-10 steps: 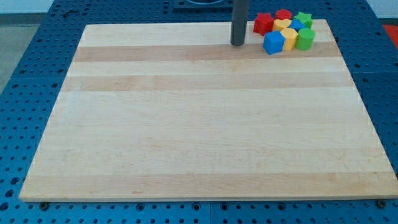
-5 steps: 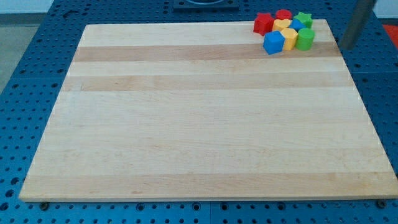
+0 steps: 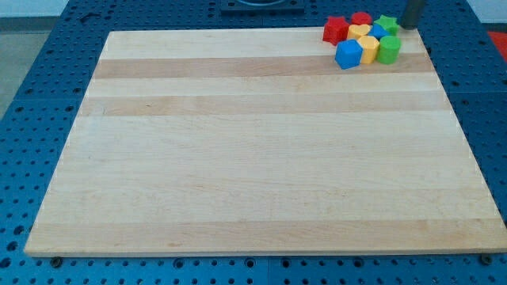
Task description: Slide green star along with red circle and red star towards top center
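The blocks sit in one tight cluster at the board's top right corner. The green star (image 3: pixel 386 23) is at the cluster's top right, the red circle (image 3: pixel 361 18) at its top middle and the red star (image 3: pixel 334 29) at its left. My tip (image 3: pixel 410 26) is at the view's top edge, just right of the green star, close to it or touching; I cannot tell which. Only the rod's lowest part shows.
In the same cluster are two yellow blocks (image 3: pixel 367 43), a blue cube (image 3: pixel 348 54), a small blue block (image 3: pixel 379 33) and a green cylinder (image 3: pixel 389 49). The wooden board (image 3: pixel 253 158) lies on a blue perforated table (image 3: pixel 32 95).
The rod went from left of the cluster, round to the board's right edge, then up to beside the green star. The blocks have not moved.
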You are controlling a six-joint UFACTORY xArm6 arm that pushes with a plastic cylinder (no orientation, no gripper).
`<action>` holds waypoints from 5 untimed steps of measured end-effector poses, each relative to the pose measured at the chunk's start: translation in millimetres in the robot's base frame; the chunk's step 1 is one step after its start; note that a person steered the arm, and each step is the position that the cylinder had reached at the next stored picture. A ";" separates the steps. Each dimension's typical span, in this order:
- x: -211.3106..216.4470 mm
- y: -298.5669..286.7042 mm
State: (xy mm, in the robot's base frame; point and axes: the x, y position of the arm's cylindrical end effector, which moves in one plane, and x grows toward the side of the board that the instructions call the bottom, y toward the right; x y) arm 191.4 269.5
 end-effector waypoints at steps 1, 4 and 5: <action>0.2 -15.8; -0.3 -48.1; -0.2 -49.3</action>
State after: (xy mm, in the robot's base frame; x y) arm 191.2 220.2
